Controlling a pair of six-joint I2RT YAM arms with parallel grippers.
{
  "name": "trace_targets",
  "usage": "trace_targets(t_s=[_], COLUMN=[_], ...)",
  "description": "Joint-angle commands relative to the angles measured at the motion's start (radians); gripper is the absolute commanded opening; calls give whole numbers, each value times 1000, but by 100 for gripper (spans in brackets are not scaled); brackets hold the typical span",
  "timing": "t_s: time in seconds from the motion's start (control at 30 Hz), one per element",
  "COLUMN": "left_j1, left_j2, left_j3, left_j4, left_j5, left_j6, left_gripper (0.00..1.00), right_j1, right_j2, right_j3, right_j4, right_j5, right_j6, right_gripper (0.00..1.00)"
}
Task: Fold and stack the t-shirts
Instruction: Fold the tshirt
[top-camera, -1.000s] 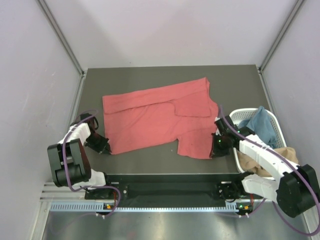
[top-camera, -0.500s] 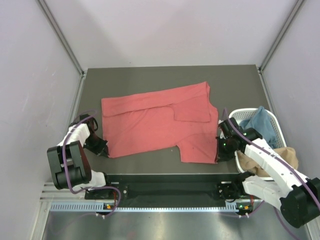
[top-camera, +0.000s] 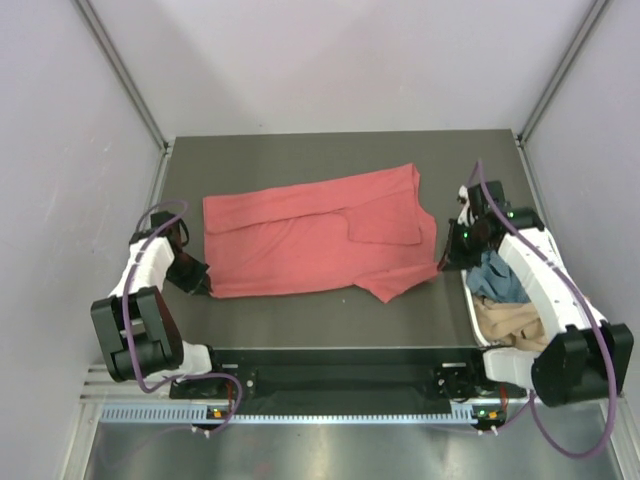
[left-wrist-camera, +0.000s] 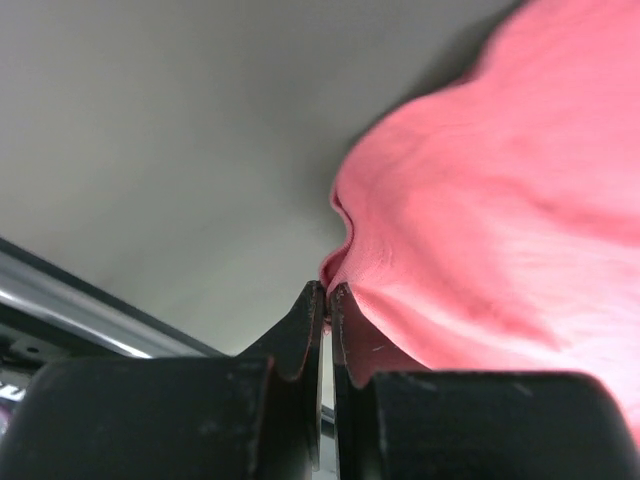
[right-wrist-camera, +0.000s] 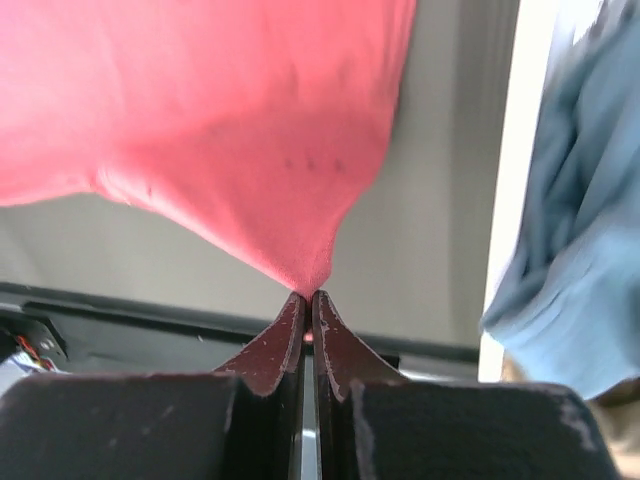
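The red shirt (top-camera: 310, 235) lies spread across the middle of the table (top-camera: 330, 155), long side running left to right, with a folded flap on its right half and its near-right corner drawn to a point.

The left arm (top-camera: 150, 262) is folded tight at the elbow, its upper link standing over the base and its forearm reaching forward. The wrist turns inward, so the left gripper (top-camera: 203, 285) sits low at the shirt's near-left corner. In the wrist view its jaws are pressed together on a small fold of the red hem (only a sliver of cloth shows between them).

The right arm (top-camera: 545, 285) stretches forward from its base over the basket (top-camera: 468, 300), then bends left at the wrist. The right gripper (top-camera: 447, 258) meets the shirt's right edge, jaws pinched on a peak of red cloth that rises to the fingertips.

A blue shirt (top-camera: 493, 278) and a tan shirt (top-camera: 510, 322) lie in the basket, partly under that arm.
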Motion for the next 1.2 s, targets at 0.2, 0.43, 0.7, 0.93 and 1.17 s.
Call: trace_targets(t_s=[0.2,0.43,0.7,0.93,1.17], left_j1=[-1,-26,-24,-27,-32], left_j2=[43,140,266,370,453], left_j3=[193,284,369,466,530], left_j4=[-22,7,14,19,22], left_j5=[-2,-22,-16,38,46], left_j6=[108,127,133,136,137], left_gripper=[0,0,0,0,0], right_j1=[-48,-73,-82,-85,-88], right_j2=[260,415,605,702,798], right_j3=[323,487,688,807,899], right_j4=[64,58,82,104,133], right_j5=[-70,-61,-109,-115,-145], right_j6=[-107,-107,-75,-68,-35], right_gripper=[0,0,0,0,0])
